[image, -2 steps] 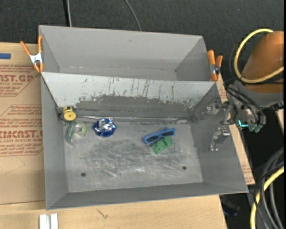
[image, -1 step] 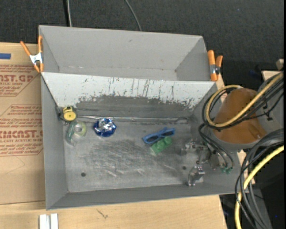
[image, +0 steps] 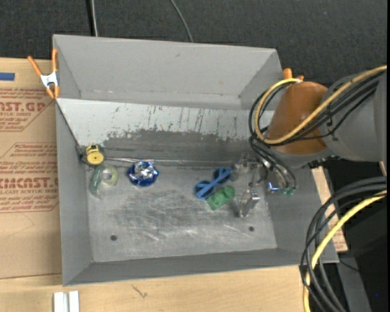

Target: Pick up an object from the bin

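My gripper [image: 247,207] hangs low over the right part of the bin floor, its metal fingers pointing down just right of a small green block [image: 219,199]. A blue loop-shaped thing [image: 212,182] lies against the green block's upper left. Nothing shows between the fingers, and their spacing is hard to read.
At the left of the bin lie a shiny blue round thing [image: 143,173], a clear greenish cup-like thing [image: 103,178] and a small yellow tape measure [image: 93,155] by the back wall. The arm with its orange cover and cables fills the bin's right side.
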Controlling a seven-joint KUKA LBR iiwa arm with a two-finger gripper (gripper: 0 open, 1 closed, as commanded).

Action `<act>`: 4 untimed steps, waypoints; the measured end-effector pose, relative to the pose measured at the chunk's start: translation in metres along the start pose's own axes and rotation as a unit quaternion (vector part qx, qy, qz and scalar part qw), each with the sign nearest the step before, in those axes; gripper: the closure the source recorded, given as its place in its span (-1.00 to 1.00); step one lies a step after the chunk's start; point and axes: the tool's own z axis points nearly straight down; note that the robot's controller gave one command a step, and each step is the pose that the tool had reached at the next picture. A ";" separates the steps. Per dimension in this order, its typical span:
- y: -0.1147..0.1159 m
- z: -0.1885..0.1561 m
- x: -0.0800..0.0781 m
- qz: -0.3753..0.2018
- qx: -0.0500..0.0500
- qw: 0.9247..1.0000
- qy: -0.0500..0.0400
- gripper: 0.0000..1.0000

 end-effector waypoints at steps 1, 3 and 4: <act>-0.007 0.000 -0.001 -0.112 0.002 0.994 -0.003 -1.00; 0.049 -0.009 -0.019 -0.043 -0.001 0.999 0.004 1.00; 0.052 -0.160 0.001 -0.027 0.000 1.000 -0.002 1.00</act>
